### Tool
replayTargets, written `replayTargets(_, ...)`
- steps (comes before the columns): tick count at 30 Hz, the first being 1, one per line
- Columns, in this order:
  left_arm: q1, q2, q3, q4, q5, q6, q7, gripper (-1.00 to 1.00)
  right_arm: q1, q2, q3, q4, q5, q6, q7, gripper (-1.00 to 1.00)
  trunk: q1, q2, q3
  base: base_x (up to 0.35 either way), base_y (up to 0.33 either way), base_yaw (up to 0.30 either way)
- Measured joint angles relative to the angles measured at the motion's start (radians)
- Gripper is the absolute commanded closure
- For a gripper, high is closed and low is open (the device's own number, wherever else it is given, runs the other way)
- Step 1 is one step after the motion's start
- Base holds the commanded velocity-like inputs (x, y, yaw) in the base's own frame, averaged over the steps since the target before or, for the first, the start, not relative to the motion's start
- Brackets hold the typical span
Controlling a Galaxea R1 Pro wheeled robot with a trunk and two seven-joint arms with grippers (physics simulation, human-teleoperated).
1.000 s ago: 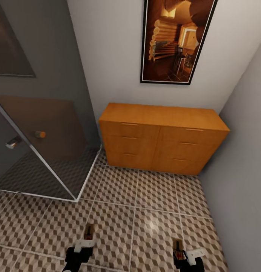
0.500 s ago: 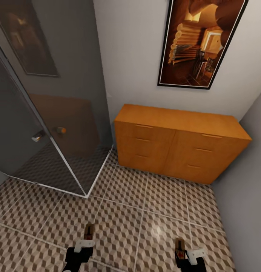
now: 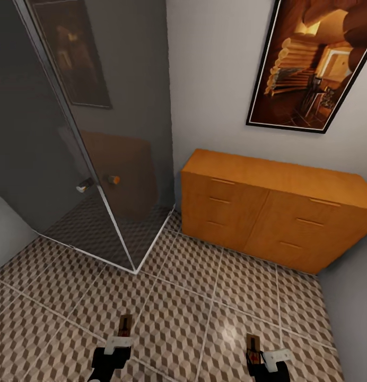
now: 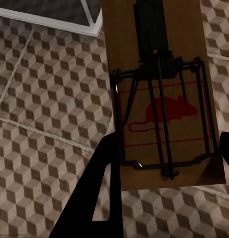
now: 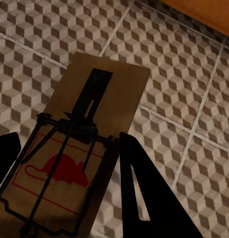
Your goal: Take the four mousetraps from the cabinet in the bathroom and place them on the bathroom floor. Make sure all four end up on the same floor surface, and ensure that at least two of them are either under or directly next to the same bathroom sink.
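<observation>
I carry two mousetraps. One mousetrap (image 4: 161, 99) is clamped between the dark fingers (image 4: 102, 188) of my left jaws (image 3: 121, 339), its red mouse print and wire spring facing up; in the head view it pokes forward from them (image 3: 125, 324). The other mousetrap (image 5: 77, 153) is pinched the same way in my right jaws (image 3: 258, 355), seen from the head as a small tan board (image 3: 252, 344). Both hang above the bathroom floor (image 3: 204, 297), its cube-patterned tiles running under them. Ahead and to my right stands the cabinet (image 3: 268, 207) against the wall, all drawers closed. A framed picture (image 3: 316, 63) hangs above it. To my left is a glass shower enclosure (image 3: 88, 159).
</observation>
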Motion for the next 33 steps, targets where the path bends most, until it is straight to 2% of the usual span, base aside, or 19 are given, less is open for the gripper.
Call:
replayTargets(11,0.0,-0.001,0.0,0.0,0.0,0.003,-0.001,1.0,0.0,0.0,0.0,0.001,0.0,0.0,0.0,1.0,0.0,0.0,0.011,0.0,0.0,0.246)
replayTargets(17,0.0,-0.002,0.0,0.0,0.0,0.033,-0.002,1.0,0.0,0.0,0.0,0.002,0.0,0.0,0.0,1.0,0.0,0.0,0.016,0.0,0.0,0.247)
replayTargets(33,0.0,-0.002,0.0,0.0,0.0,0.035,-0.001,1.0,0.0,0.001,0.0,0.006,0.0,0.0,-0.002,1.0,0.0,0.0,0.03,0.0,0.0,0.25)
